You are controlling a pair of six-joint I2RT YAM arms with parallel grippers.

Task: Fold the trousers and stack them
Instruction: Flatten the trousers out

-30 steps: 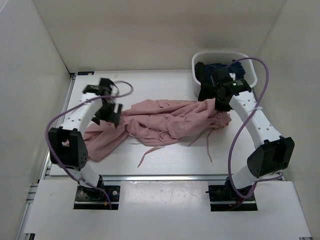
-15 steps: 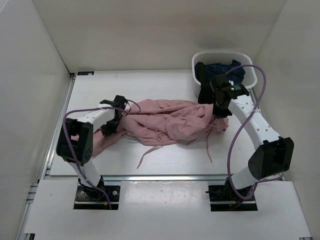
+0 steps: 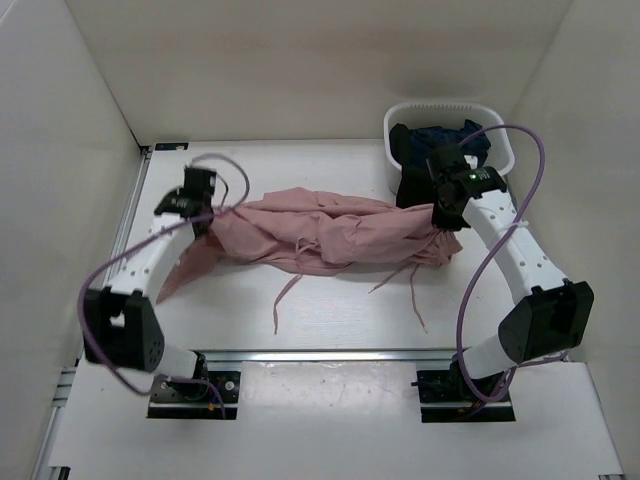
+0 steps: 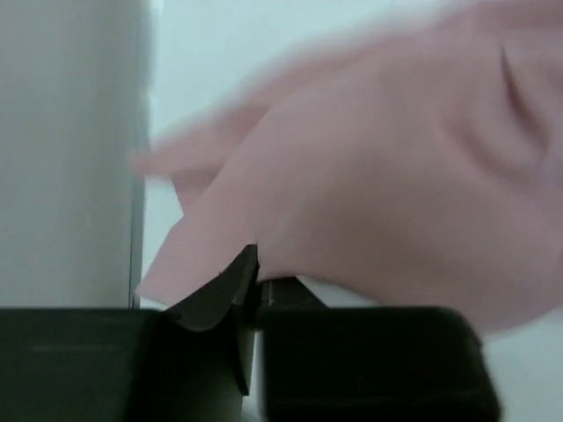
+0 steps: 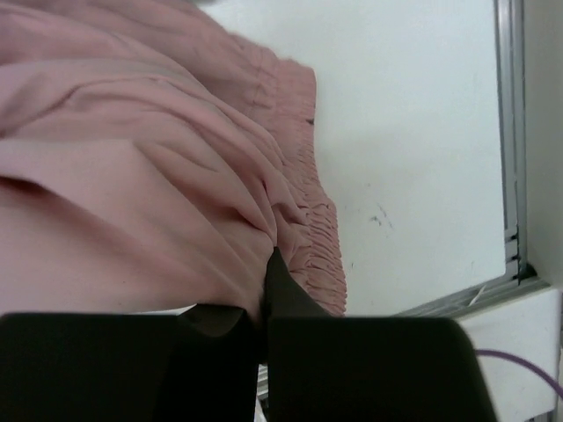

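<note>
You have the trousers [image 3: 330, 235] stretched across the middle of the table [image 3: 300, 165], bunched into a long crumpled band between your two arms. Your left jaws are clamped on a fold of pink cloth at the band's left end; in the left wrist view the fabric comes out from between the closed fingers [image 4: 220, 290]. Your right jaws are clenched on the gathered waistband [image 5: 312, 237] at the right end, just in front of the basket [image 3: 440, 105]. From the left grip, one leg end [image 3: 185, 270] droops down to the table near its left edge. Thin drawstrings [image 3: 283, 300] trail from the band over the table toward you. The basket sits at the far right corner and holds a dark blue garment [image 3: 450, 138] and a black garment [image 3: 403, 140], both apart from the pink cloth
</note>
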